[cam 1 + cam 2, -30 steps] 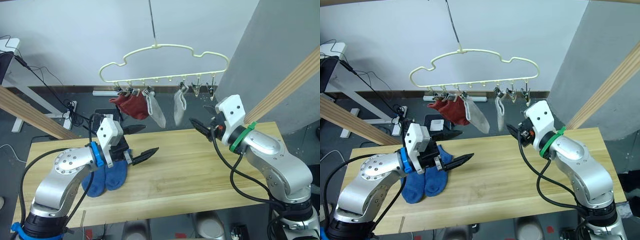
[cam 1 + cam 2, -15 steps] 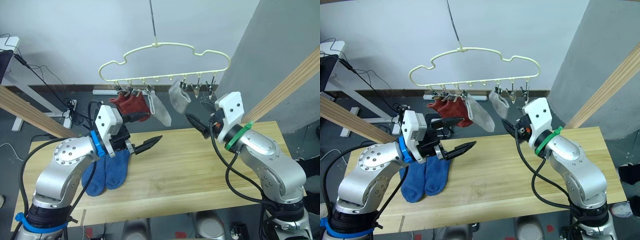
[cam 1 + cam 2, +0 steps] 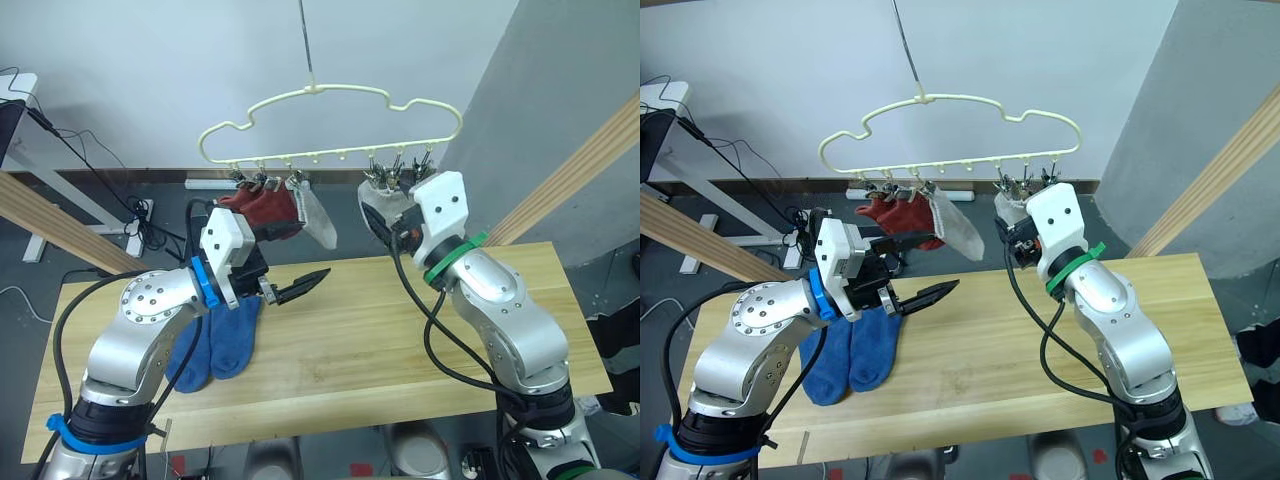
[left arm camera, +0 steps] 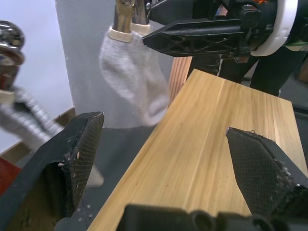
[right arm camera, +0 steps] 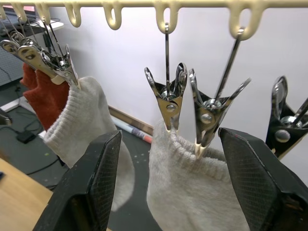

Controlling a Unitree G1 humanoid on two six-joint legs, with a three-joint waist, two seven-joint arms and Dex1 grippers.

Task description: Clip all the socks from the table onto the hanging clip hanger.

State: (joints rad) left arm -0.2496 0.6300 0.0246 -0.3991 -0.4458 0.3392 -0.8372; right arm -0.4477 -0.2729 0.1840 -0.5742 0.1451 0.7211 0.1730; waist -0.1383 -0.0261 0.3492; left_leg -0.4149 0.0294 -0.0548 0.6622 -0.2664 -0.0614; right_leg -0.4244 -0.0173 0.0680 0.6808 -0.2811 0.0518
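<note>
- Right gripper (image 5: 166, 192), fingers spread, sat just below the clip hanger (image 3: 330, 95), a grey sock (image 5: 192, 192) between them
- Left gripper (image 3: 285, 280) hung spread above the blue socks (image 3: 215, 340)

Bare table (image 3: 400, 330) (blue socks (image 3: 215, 345) far left)

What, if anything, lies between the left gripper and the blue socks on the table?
Nothing visible does. The left gripper hangs open above the table, and the blue socks lie flat below its arm with no object between.

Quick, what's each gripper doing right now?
Left gripper: open, holding nothing, above the table.
Right gripper: open, empty, at the grey sock.
</note>
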